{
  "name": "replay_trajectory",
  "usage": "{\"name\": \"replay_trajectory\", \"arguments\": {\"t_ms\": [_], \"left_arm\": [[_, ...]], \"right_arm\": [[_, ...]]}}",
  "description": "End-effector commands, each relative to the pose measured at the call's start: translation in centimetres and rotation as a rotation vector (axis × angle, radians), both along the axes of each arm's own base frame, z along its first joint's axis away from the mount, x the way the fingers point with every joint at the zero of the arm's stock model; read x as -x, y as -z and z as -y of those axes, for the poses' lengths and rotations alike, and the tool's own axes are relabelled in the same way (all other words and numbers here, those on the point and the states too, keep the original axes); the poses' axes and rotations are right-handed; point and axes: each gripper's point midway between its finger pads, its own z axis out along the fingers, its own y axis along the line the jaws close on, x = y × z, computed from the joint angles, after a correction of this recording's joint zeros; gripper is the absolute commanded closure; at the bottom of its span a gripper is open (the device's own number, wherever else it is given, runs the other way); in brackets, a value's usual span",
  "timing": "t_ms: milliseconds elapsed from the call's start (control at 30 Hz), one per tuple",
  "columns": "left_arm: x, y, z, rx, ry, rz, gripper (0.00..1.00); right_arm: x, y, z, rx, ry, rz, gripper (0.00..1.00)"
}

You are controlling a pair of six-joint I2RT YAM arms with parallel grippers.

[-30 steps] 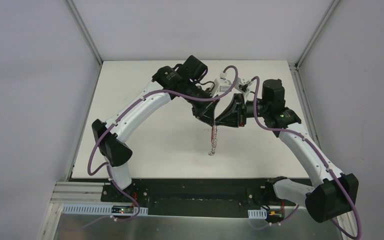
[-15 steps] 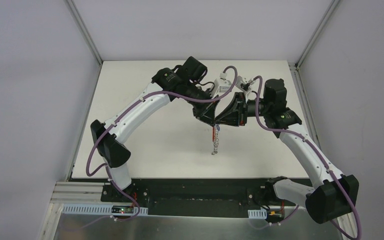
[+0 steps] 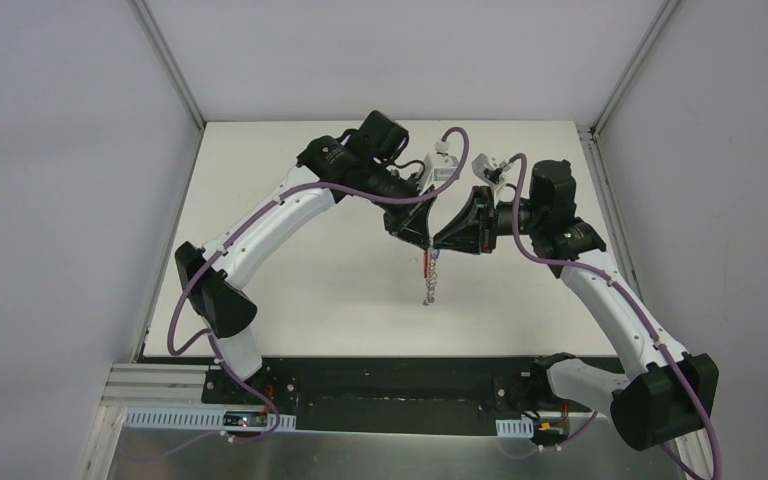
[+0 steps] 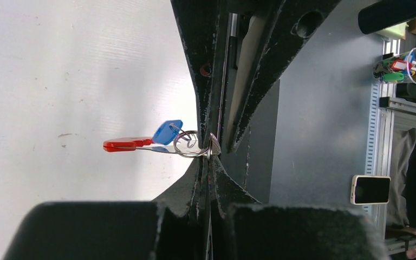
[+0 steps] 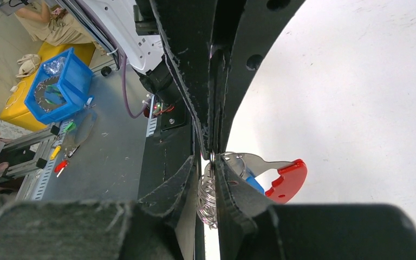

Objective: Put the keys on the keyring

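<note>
Keyring (image 3: 429,283) dangling end slightly higher than before

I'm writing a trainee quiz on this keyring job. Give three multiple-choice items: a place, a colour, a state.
1. The keyring is: A lying far from both arms; B at the meeting tips of the left tool and right tool; C out of sight.
2. The key head beside the red band is: A blue; B green; C yellow.
3. The left tool is: A wide open; B out of view; C shut.
Key: B, its ring sits where their tips meet; A, blue shows plainly; C, no gap shows at its tips.
</note>
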Motion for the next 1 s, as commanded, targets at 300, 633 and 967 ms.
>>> {"name": "replay_trajectory", "arguments": {"t_ms": [300,633,967], "left_arm": [[0.2,-2.6,-0.1,0.077,-0.002,0.023,1.00],[-0.4,-3.4,-0.1,0.109,-0.010,0.034,1.00],[-0.9,-4.9,-1.3,0.224,0.034,0.226,0.78]], "right_arm": [[0.5,-1.1,0.1,-0.025,-0.028,0.047,0.94],[-0.2,-1.8,-0.1,-0.026,0.000,0.054,1.00],[-1.6,-3.8,-0.2,-0.033,0.045,0.054,1.00]]}}
